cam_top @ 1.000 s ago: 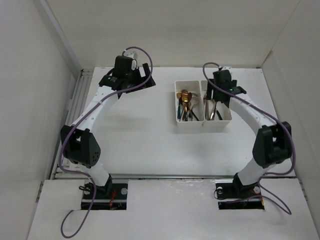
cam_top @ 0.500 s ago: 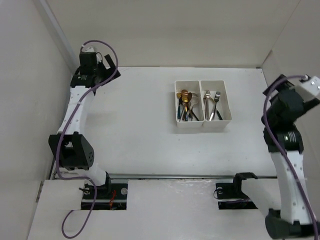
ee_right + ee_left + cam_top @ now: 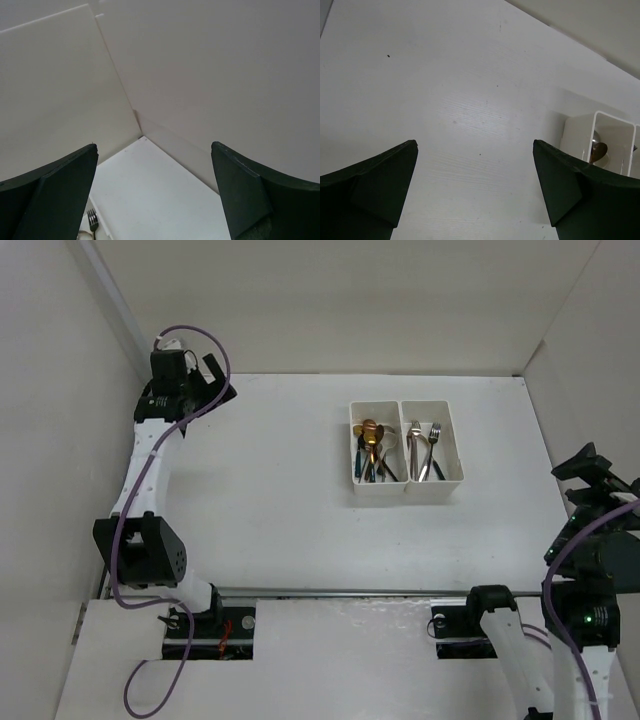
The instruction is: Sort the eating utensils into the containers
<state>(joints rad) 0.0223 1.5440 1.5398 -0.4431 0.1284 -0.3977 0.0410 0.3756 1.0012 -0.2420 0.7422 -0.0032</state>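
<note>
Two white bins [image 3: 405, 491] sit side by side on the table [image 3: 280, 500], far and a bit right. The left bin holds spoons [image 3: 372, 445], the right one forks [image 3: 427, 445]. The left jaws are spread wide and hold nothing, at the far left corner, well apart from the bins. The right jaws are spread wide too, empty, up high by the right wall [image 3: 600, 360].

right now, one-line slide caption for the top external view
Both grippers open and empty, left gripper far-left, right gripper at the right edge; spoons and forks sorted into white bins.
</note>
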